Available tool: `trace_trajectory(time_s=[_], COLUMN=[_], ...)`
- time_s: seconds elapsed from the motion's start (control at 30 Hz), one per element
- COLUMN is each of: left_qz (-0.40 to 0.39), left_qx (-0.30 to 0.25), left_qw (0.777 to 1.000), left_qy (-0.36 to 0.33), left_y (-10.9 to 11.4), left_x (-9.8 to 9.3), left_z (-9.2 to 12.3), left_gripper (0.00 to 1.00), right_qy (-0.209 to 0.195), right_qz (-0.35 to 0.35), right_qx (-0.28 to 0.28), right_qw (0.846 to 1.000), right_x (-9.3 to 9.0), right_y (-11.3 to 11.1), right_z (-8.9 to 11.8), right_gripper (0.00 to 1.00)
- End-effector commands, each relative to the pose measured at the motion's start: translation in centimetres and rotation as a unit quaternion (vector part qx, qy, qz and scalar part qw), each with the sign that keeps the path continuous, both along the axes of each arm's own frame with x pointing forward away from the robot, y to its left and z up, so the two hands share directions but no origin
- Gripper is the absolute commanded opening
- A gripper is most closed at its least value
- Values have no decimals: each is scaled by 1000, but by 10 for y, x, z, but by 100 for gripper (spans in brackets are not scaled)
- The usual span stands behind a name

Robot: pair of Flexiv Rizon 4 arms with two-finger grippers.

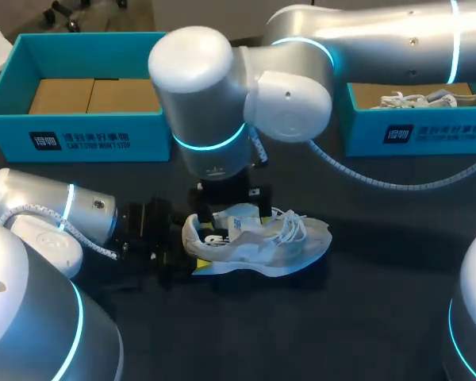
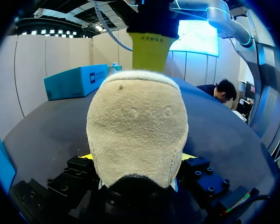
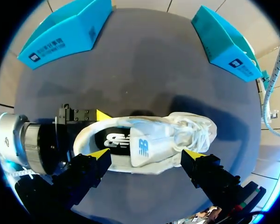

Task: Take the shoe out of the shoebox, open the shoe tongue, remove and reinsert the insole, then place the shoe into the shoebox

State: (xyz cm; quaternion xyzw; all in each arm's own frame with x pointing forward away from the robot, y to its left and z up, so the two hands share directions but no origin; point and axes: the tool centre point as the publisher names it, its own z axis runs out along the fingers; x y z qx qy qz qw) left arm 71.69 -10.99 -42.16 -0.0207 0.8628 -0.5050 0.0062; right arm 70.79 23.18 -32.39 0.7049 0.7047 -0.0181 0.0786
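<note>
Seen from above, your white shoe sits out on the dark counter, in front of both blue boxes and apart from them, with its toe toward your right side. Your left end effector comes in low from the left and meets the shoe at the heel, while your right end effector hangs straight down over the shoe's opening. The left box holds only brown cardboard, and the right box holds a second shoe. From your left wrist, the tan heel fills the space between the yellow fingertips, one pressed to each side, so that end effector is clamped on the shoe (one yellow finger of the other arm stands just beyond the heel's top edge). From your right wrist you look down on the shoe's whole length: the dark insole shows inside the opening, and the fingers are spread wide apart, holding nothing.
</note>
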Motion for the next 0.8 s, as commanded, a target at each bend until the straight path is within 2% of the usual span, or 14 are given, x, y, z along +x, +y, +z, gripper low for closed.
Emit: trace_trajectory(time_s=[0.03,0.4,0.8], left_qz=[0,0,0], left_qx=[1,1,1], left_qw=[1000,1000,1000], left_qy=[0,0,0], left_y=[-1,-1,-1], left_x=[3,3,3], left_z=[-3,-3,-3], left_gripper=[0,0,0], right_qy=[-5,-7,13], right_qz=[-7,-16,-10], right_qx=[-10,-36,-65], right_qw=[1000,999,998], right_x=[-2,-1,-5], right_y=[7,2,5], right_z=[-10,-29,-48], right_gripper=[100,100,100])
